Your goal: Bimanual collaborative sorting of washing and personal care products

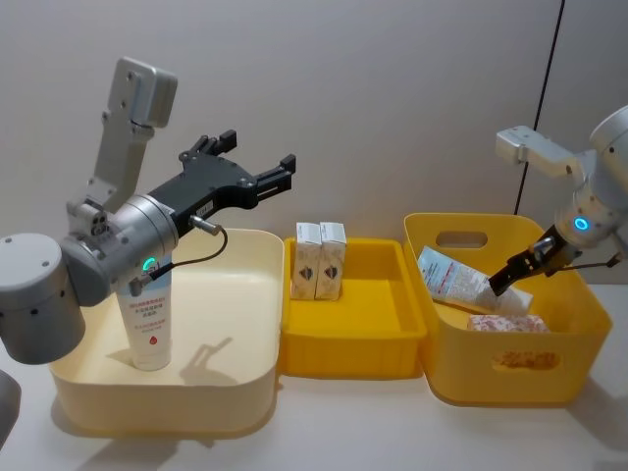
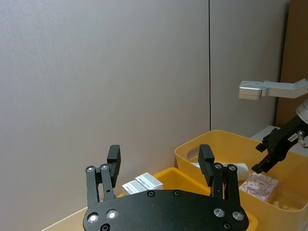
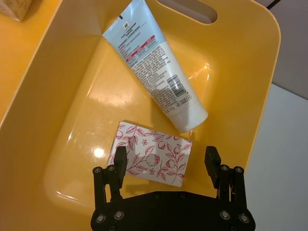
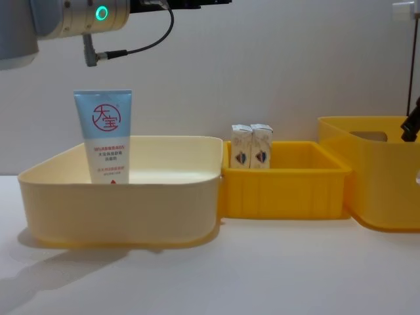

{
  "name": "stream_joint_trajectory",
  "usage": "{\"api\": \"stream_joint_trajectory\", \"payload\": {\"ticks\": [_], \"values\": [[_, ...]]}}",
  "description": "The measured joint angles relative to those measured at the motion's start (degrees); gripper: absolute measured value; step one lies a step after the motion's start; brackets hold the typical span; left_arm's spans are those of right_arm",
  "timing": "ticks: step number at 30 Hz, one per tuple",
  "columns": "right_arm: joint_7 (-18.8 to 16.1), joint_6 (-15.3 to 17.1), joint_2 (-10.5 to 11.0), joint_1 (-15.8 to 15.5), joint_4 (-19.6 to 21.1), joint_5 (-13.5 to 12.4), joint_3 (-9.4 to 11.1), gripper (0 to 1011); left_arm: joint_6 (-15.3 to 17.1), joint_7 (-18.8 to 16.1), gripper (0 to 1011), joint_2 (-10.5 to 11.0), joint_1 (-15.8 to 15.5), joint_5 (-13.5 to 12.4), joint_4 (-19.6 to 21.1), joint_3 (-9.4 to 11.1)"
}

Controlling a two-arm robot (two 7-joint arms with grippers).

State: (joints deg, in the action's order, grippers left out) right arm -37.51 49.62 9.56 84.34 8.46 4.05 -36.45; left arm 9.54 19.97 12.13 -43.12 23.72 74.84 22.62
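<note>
With fingers spread apart and nothing between them, left gripper raised above the far rim of the cream bin, pointing toward the back wall; same spread fingers seen in the left wrist view, clear of every product. Below and behind that gripper, pale blue and white squeeze tube with red circle logo standing upright on its cap at the left side of the cream bin, partly hidden by the left arm in the head view.

Right gripper lowered into the deep yellow bin at the right, fingers apart and empty, poised just above the red floral-print packet without visible contact. Packet lying flat on the bin floor. Beside it, white squeeze tube lying slanted, cap end close to the packet, flat end up toward the bin's handle cut-out.

Between the two outer bins, shallow yellow tray, touching both. Two small white cartons with blue-red prints standing upright side by side, touching, at the tray's far left corner.

All three containers resting on the white table.
</note>
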Motion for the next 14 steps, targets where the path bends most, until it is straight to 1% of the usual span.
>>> {"api": "stream_joint_trajectory", "payload": {"ticks": [8, 14], "values": [[-0.74, -0.34, -0.55, 0.99, -2.24, 0.19, -0.37, 1001, 0.00, 0.00, 1003, 0.00, 0.00, 0.00, 0.00, 0.00], [-0.97, -0.45, -0.77, 1.35, -3.09, 0.26, -0.51, 1001, 0.00, 0.00, 1003, -0.01, 0.00, 0.00, 0.00, 0.00]]}}
